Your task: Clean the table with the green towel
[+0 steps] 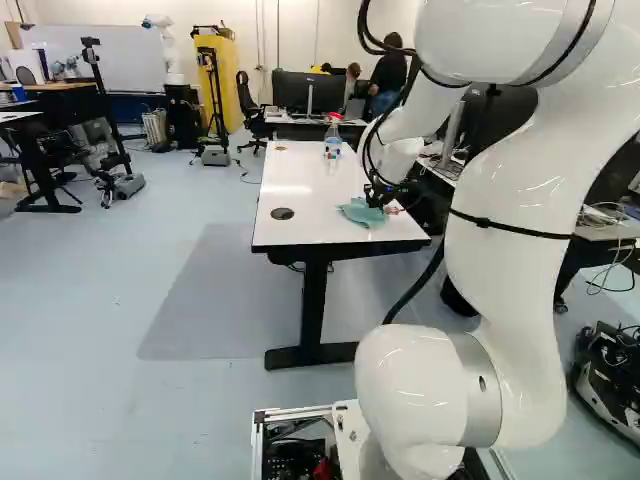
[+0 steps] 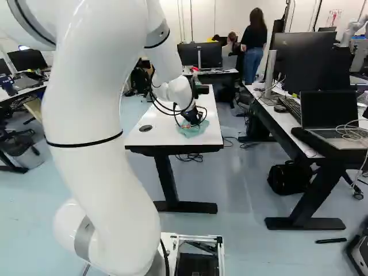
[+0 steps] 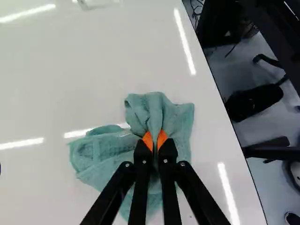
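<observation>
- Wrist view: hand [image 3: 155, 138] nearly closed, a bunched fold of the green towel [image 3: 105, 152] nipped between the two orange pads; the rest spreads loose around it.
- Towel lies on the bench [image 3: 89, 61], close to its near right corner, bare top showing between cloth and right edge.
- Clear spray bottle [image 1: 333, 140], red-topped, upright toward the far edge. Dark round cap [image 1: 282, 213] in the top, nearer the left edge.
- Risk, my reading: grip takes only a fold. A hard drag could pull it free, or roll the loose cloth under and leave strips unwiped.
- Stroke run too far right: cloth slides over the right edge and drapes there.
- Long stroke toward the far edge: bottle could be knocked over.
- Pressed too low: fingertips may scrape the top through thin cloth.
</observation>
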### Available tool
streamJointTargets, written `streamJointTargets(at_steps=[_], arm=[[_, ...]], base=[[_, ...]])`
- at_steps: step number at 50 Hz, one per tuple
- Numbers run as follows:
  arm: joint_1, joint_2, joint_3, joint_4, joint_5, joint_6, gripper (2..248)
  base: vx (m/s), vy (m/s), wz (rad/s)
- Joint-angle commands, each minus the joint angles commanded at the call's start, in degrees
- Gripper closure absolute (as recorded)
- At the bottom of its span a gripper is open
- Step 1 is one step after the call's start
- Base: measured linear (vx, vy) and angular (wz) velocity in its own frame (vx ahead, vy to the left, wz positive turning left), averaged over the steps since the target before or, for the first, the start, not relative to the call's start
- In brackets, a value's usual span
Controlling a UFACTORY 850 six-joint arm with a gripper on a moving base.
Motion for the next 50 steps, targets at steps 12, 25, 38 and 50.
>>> streamJointTargets(at_steps=[12,25,38,50], arm=[[2.09,0.91,1.09,0.0,0.0,0.0,218],[4.03,-0.3,-0.36,0.0,0.0,0.0,218],[4.14,-3.39,-4.14,0.0,0.0,0.0,218],[3.53,-6.38,-7.89,0.0,0.0,0.0,218]], base=[[0.0,0.0,0.0],[0.0,0.0,0.0],[0.0,0.0,0.0],[0.0,0.0,0.0]])
